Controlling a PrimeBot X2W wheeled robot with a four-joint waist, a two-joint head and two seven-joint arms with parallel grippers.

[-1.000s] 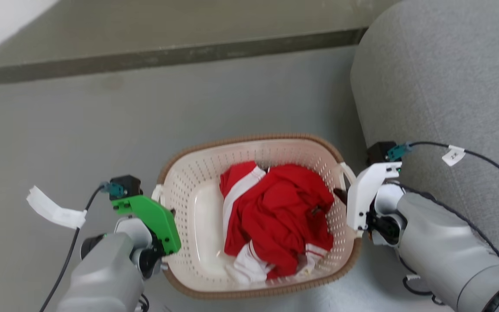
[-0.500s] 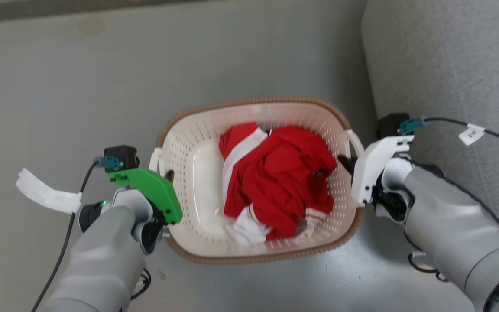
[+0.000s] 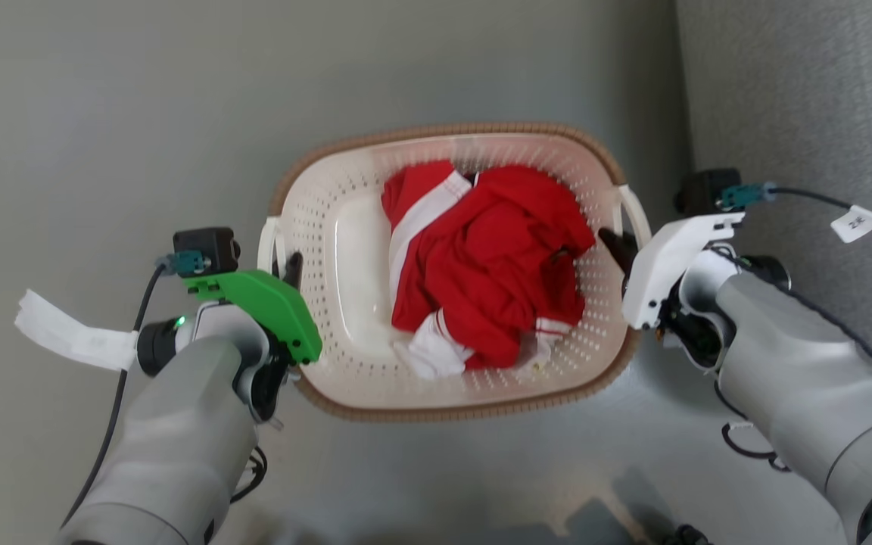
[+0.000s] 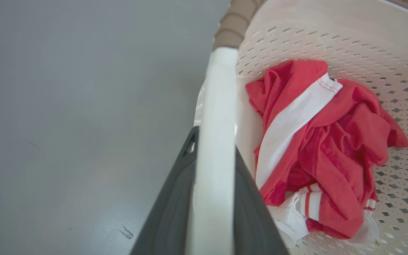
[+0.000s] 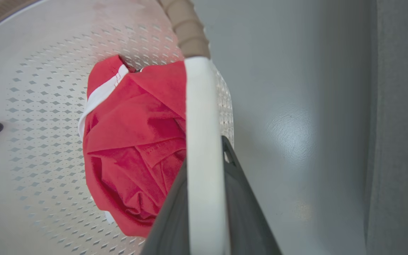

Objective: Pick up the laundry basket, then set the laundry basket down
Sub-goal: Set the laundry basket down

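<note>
1. Downward the head view has been tipped since a second ago, and the laundry basket (image 3: 451, 412) is now seen higher in it.
2. Its left handle (image 4: 214, 141) is clamped tight by the left gripper (image 3: 290, 269), and its right handle (image 5: 203, 159) by the right gripper (image 3: 616, 246).
3. It is seen over the grey floor (image 3: 103, 113), beside a grey sofa (image 3: 799, 98), with a red garment (image 3: 489, 257) inside.

Bright even light, soft glare on the floor (image 5: 289, 138), blurred near foreground in wrist views
</note>
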